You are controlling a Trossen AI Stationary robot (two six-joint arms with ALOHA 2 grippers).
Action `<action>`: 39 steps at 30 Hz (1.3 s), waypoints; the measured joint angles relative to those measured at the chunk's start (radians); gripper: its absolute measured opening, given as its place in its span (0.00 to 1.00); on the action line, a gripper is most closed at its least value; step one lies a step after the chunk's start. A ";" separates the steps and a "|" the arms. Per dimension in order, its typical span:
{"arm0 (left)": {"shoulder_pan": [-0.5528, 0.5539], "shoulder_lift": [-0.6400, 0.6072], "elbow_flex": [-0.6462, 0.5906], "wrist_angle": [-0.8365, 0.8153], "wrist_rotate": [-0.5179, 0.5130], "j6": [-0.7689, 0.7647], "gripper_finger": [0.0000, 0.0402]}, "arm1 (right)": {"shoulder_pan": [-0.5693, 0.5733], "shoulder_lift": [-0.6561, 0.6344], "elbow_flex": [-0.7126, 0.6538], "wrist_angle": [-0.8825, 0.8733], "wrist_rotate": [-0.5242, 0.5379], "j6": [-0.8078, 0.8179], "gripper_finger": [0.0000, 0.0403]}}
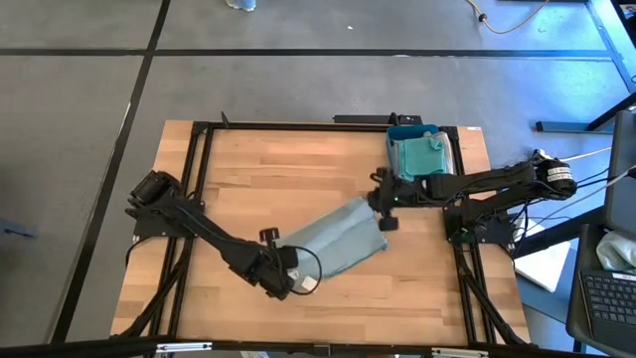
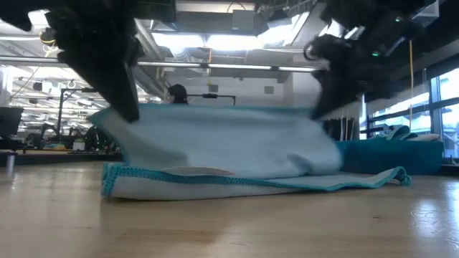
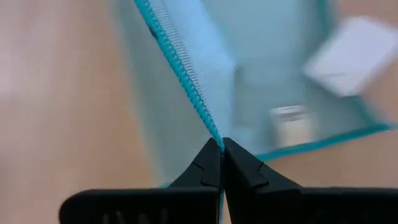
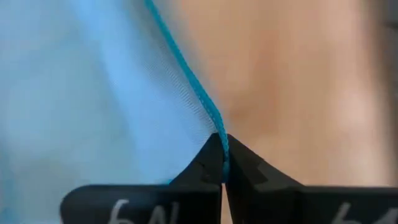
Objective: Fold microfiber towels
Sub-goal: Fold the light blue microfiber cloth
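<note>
A pale blue towel (image 1: 338, 242) with teal stitched edging lies on the wooden tabletop (image 1: 258, 179), just right of centre in the high view. Its long axis runs diagonally, from the lower left near the left tool (image 1: 288, 281) up to the right, where the right tool (image 1: 382, 211) meets its far end.

Both tools are pinched closed on the towel's edge. In the left wrist view the left tool's fingertips (image 3: 214, 163) meet on the teal hem, and in the right wrist view the right tool's tips (image 4: 217, 158) close on the same kind of hem.

In the low view the upper layer of the towel is lifted and stretched between the two tools, while a lower layer rests flat on the tabletop. A small white tag (image 3: 291, 123) shows on the cloth in the left wrist view; it is blurred, so it may be a label.

At the upper right of the high view, a blue tray (image 1: 402, 132) holds more towels (image 1: 417, 154) in teal.
</note>
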 joint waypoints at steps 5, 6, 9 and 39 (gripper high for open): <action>0.001 -0.060 0.000 -0.297 -0.304 -0.056 0.00 | -0.007 0.000 0.000 0.310 0.308 -0.211 0.01; -0.001 -0.068 0.000 -0.372 -0.378 -0.102 0.00 | -0.014 0.000 0.000 0.362 0.322 -0.244 0.01; 0.003 -0.075 0.000 -0.548 -0.493 -0.243 0.00 | -0.042 0.000 0.000 0.448 0.299 -0.284 0.01; -0.061 -0.069 -0.069 0.019 -0.249 -0.160 0.00 | -0.084 0.059 0.001 -0.132 -0.423 -0.009 0.04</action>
